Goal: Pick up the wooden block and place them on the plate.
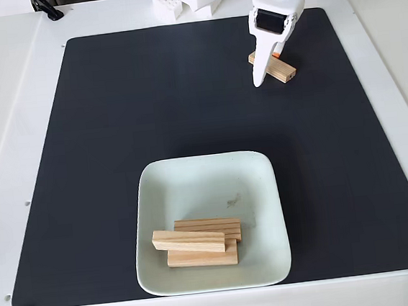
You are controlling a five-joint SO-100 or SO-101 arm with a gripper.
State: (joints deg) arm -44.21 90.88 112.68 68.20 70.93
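Wooden block, small rectangular light-wood piece, lies tilted on the black mat well above the plate, near the mat's top right corner. White two-finger gripper comes down over its left end; one white finger crosses in front of the block, w/ an orange bit showing beside it. Jaws are open. Pale mint-green square plate w/ rounded corners holds three more grooved blocks, stacked at its lower left. Mat covers a white table. No legible writing.
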